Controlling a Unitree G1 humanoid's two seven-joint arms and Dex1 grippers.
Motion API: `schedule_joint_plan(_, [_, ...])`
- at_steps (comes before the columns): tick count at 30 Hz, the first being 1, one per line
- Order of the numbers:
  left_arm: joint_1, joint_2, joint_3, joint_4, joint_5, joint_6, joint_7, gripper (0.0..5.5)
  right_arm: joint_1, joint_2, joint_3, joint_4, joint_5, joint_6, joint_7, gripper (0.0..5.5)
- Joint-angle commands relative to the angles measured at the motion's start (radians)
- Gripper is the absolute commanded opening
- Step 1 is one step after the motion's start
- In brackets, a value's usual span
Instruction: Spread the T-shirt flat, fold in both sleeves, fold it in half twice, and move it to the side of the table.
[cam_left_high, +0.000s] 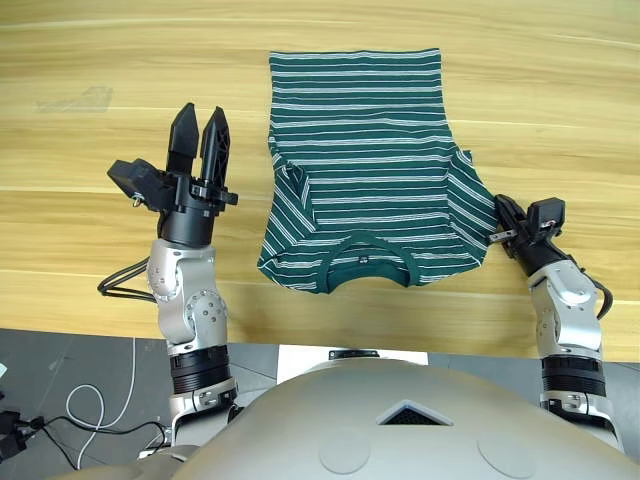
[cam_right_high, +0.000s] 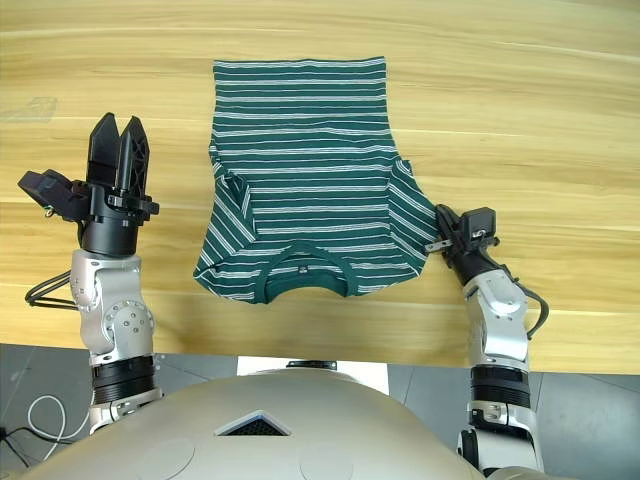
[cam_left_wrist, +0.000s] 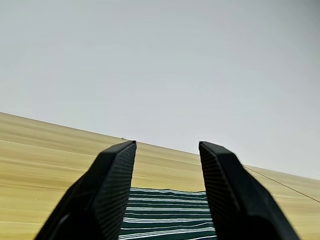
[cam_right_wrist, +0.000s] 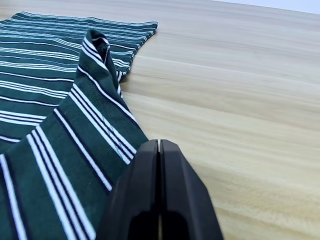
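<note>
A dark green T-shirt (cam_left_high: 365, 140) with white stripes lies on the wooden table (cam_left_high: 100, 60), collar near me and hem far. Its sleeve on my left side (cam_left_high: 290, 185) is folded in onto the body. The sleeve on my right side (cam_left_high: 468, 200) lies spread outward. My left gripper (cam_left_high: 200, 130) is held up above the table to the left of the shirt, open and empty, and beyond its fingers (cam_left_wrist: 120, 180) the shirt's hem (cam_left_wrist: 165, 220) shows. My right gripper (cam_left_high: 500, 212) sits low at the outer edge of the right sleeve (cam_right_wrist: 75, 150), fingers (cam_right_wrist: 145, 170) shut, no cloth visibly between them.
Bare wood surrounds the shirt on the left, right and far side. The table's near edge (cam_left_high: 100, 325) runs beneath both arms. Cables (cam_left_high: 80, 400) lie on the floor below it.
</note>
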Motion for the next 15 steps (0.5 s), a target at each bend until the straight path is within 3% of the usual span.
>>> schedule_joint_plan(1, [-0.017,0.002,-0.005,-0.004,0.011,0.007,0.008,2.34,0.04,0.019,0.043,0.072,-0.041,0.044,-0.004,0.01])
schedule_joint_plan(8, [-0.034,0.0,0.0,0.028,0.013,0.003,0.01,2.34,0.064,0.036,-0.008,-0.101,0.126,0.021,0.098,0.01])
schedule_joint_plan(15, [-0.03,-0.005,-0.002,0.075,0.021,-0.011,-0.006,2.34,0.064,0.054,0.03,-0.204,0.148,0.029,0.134,0.01])
